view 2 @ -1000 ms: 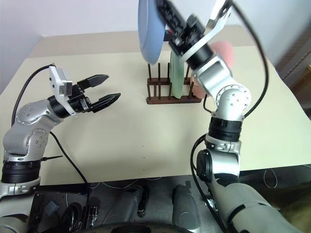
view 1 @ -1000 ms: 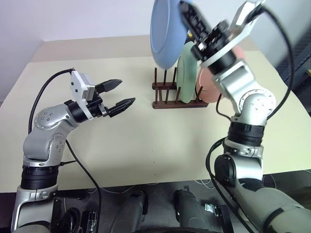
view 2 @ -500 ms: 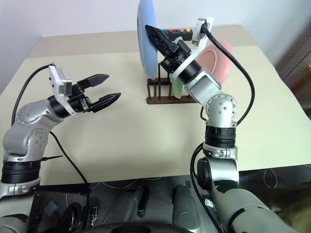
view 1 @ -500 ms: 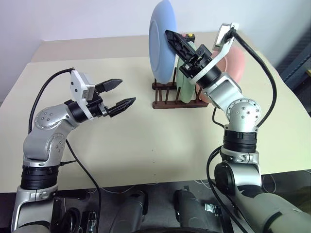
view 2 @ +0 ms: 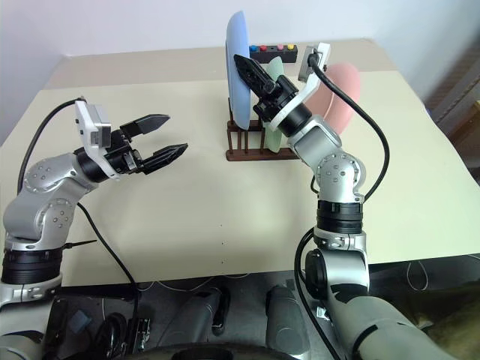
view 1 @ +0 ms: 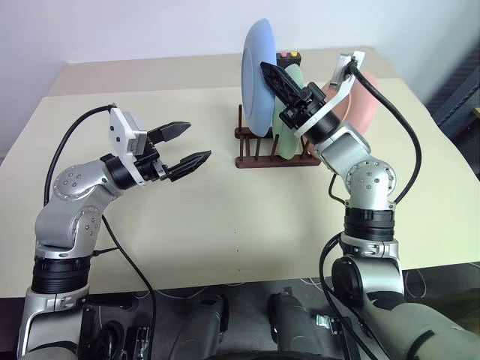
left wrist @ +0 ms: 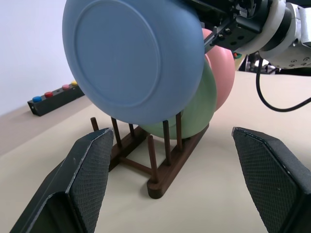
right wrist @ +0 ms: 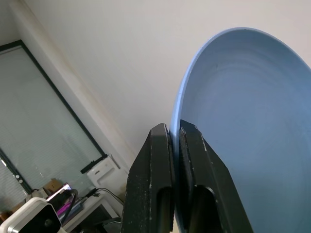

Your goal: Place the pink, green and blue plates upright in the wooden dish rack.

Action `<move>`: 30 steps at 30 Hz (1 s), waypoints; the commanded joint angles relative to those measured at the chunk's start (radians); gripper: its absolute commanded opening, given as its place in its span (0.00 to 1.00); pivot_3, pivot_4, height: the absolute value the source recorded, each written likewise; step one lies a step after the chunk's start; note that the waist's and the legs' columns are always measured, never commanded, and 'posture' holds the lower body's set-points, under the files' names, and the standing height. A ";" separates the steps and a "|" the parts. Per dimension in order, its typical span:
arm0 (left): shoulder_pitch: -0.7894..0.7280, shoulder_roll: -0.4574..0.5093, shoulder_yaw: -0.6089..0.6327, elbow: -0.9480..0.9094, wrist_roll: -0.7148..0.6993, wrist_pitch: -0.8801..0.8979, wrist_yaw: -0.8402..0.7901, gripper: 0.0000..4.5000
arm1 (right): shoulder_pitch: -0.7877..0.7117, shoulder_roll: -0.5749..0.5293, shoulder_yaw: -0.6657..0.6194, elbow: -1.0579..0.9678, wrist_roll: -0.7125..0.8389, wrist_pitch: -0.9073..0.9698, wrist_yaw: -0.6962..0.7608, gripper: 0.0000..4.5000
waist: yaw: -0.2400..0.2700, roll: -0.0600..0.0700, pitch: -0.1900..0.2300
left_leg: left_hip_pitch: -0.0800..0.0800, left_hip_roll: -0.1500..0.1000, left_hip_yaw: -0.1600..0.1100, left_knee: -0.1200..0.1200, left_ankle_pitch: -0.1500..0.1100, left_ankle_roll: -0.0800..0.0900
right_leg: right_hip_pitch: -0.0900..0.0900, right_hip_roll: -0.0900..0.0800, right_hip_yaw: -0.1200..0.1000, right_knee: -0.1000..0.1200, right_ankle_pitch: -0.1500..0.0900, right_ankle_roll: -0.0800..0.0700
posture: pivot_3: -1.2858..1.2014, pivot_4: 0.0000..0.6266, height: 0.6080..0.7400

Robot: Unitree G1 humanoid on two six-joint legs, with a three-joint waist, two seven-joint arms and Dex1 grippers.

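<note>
pinching the blue plate (view 1: 256, 79) by its rim, the right gripper (view 1: 280, 78) was held over the wooden dish rack (view 1: 271, 148), where the green plate (view 1: 287, 120) and pink plate (view 1: 358, 97) were stood upright. the left gripper (view 1: 187, 145) was kept spread and empty, well apart from the rack, above the table (view 1: 225, 217).

an office-like test room: plain beige table (view 1: 225, 217), white wall (view 1: 112, 30), window blinds (right wrist: 39, 126).

Three plates: blue (view 1: 256, 79), green (left wrist: 197, 104), pink (view 2: 341, 88). One rack (view 1: 259, 154). One button box (view 2: 272, 52).
</note>
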 commanded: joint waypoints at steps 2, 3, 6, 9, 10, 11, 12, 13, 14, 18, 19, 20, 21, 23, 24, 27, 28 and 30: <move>-0.004 0.011 0.023 -0.029 -0.008 -0.007 0.002 0.89 | 0.012 0.014 0.012 -0.013 -0.023 -0.021 0.014 0.01 | 0.000 0.000 0.000 | 0.000 0.000 0.000 0.000 0.000 0.000 | 0.000 0.000 0.000 0.000 0.000 0.000 | 0.52 0.24 1.00; -0.003 0.012 0.022 -0.029 -0.007 -0.008 0.001 0.89 | 0.015 0.016 0.014 -0.012 -0.025 -0.021 0.013 0.01 | 0.000 0.000 0.000 | 0.000 0.000 0.000 0.000 0.000 0.000 | 0.000 0.000 0.000 0.000 0.000 0.000 | 0.52 0.24 1.00; -0.004 0.011 0.022 -0.029 -0.008 -0.008 0.001 0.89 | 0.025 0.021 0.022 -0.007 -0.039 -0.025 0.012 0.01 | 0.000 0.000 0.000 | 0.000 0.000 0.000 0.000 0.000 0.000 | 0.000 0.000 0.000 0.000 0.000 0.000 | 0.52 0.24 1.00; -0.002 0.010 0.021 -0.029 -0.007 -0.010 0.000 0.89 | 0.033 0.020 0.031 -0.001 -0.058 -0.029 0.008 0.01 | 0.000 0.000 0.000 | 0.000 0.000 0.000 0.000 0.000 0.000 | 0.000 0.000 0.000 0.000 0.000 0.000 | 0.52 0.24 1.00; -0.001 0.010 0.022 -0.030 -0.008 -0.009 0.000 0.89 | 0.035 0.020 0.033 0.001 -0.063 -0.031 0.007 0.01 | 0.000 0.000 0.000 | 0.000 0.000 0.000 0.000 0.000 0.000 | 0.000 0.000 0.000 0.000 0.000 0.000 | 0.52 0.24 1.00; -0.001 0.010 0.023 -0.031 -0.009 -0.008 0.000 0.89 | 0.036 0.020 0.035 0.002 -0.068 -0.032 0.005 0.01 | 0.000 0.000 0.000 | 0.000 0.000 0.000 0.000 0.000 0.000 | 0.000 0.000 0.000 0.000 0.000 0.000 | 0.52 0.24 1.00; 0.000 0.010 0.023 -0.031 -0.009 -0.009 0.000 0.89 | 0.038 0.020 0.036 0.002 -0.070 -0.031 0.004 0.01 | 0.000 0.000 0.000 | 0.000 0.000 0.000 0.000 0.000 0.000 | 0.000 0.000 0.000 0.000 0.000 0.000 | 0.52 0.24 1.00; 0.000 0.010 0.023 -0.031 -0.009 -0.010 0.000 0.89 | 0.040 0.021 0.037 0.002 -0.072 -0.031 0.003 0.01 | 0.000 0.000 0.000 | 0.000 0.000 0.000 0.000 0.000 0.000 | 0.000 0.000 0.000 0.000 0.000 0.000 | 0.52 0.24 1.00; 0.000 0.010 0.024 -0.032 -0.010 -0.008 0.001 0.89 | 0.041 0.022 0.037 0.003 -0.074 -0.031 0.002 0.01 | 0.000 0.000 0.000 | 0.000 0.000 0.000 0.000 0.000 0.000 | 0.000 0.000 0.000 0.000 0.000 0.000 | 0.52 0.24 1.00; 0.003 0.009 0.023 -0.033 -0.011 -0.008 0.000 0.89 | 0.030 0.031 0.021 -0.002 -0.052 -0.022 -0.007 0.01 | 0.001 0.000 0.000 | 0.000 0.000 0.000 0.000 0.000 0.000 | 0.000 0.000 0.000 0.000 0.000 0.000 | 0.52 0.24 1.00; 0.003 0.009 0.022 -0.033 -0.010 -0.009 -0.001 0.89 | 0.025 0.033 0.016 -0.004 -0.044 -0.020 -0.008 0.01 | 0.001 0.000 0.000 | 0.000 0.000 0.000 0.000 0.000 0.000 | 0.000 0.000 0.000 0.000 0.000 0.000 | 0.52 0.24 1.00; 0.004 0.008 0.022 -0.033 -0.010 -0.009 -0.001 0.89 | 0.021 0.035 0.012 -0.004 -0.037 -0.017 -0.010 0.01 | 0.001 0.000 0.000 | 0.000 0.000 0.000 0.000 0.000 0.000 | 0.000 0.000 0.000 0.000 0.000 0.000 | 0.52 0.24 1.00; 0.004 0.008 0.021 -0.033 -0.009 -0.010 -0.001 0.89 | 0.016 0.037 0.006 -0.004 -0.028 -0.014 -0.014 0.01 | 0.001 0.000 0.000 | 0.000 0.000 0.000 0.000 0.000 0.000 | 0.000 0.000 0.000 0.000 0.000 0.000 | 0.52 0.24 1.00; 0.002 0.007 0.020 -0.031 -0.009 -0.010 -0.001 0.89 | 0.008 0.038 -0.002 -0.002 -0.019 -0.009 -0.019 0.01 | 0.001 0.000 0.000 | 0.000 0.000 0.000 0.000 0.000 0.000 | 0.000 0.000 0.000 0.000 0.000 0.000 | 0.52 0.24 1.00; 0.000 0.006 0.019 -0.029 -0.009 -0.011 -0.001 0.89 | 0.005 0.038 -0.003 -0.002 -0.017 -0.007 -0.020 0.01 | 0.001 0.000 0.000 | 0.000 0.000 0.000 0.000 0.000 0.000 | 0.000 0.000 0.000 0.000 0.000 0.000 | 0.52 0.24 1.00; -0.001 0.007 0.020 -0.027 -0.007 -0.012 -0.002 0.89 | 0.004 0.042 -0.008 -0.002 -0.011 -0.001 -0.024 0.01 | 0.001 0.000 0.000 | 0.000 0.000 0.000 0.000 0.000 0.000 | 0.000 0.000 0.000 0.000 0.000 0.000 | 0.52 0.24 1.00; 0.000 0.007 0.020 -0.027 -0.007 -0.012 -0.003 0.89 | 0.004 0.043 -0.010 -0.002 -0.008 0.002 -0.026 0.01 | 0.000 0.000 0.000 | 0.000 0.000 0.000 0.000 0.000 0.000 | 0.000 0.000 0.000 0.000 0.000 0.000 | 0.52 0.24 1.00; 0.002 0.008 0.020 -0.027 -0.008 -0.011 -0.003 0.89 | 0.002 0.049 -0.021 -0.002 0.009 0.007 -0.036 0.01 | 0.000 0.000 0.000 | 0.000 0.000 0.000 0.000 0.000 0.000 | 0.000 0.000 0.000 0.000 0.000 0.000 | 0.52 0.24 1.00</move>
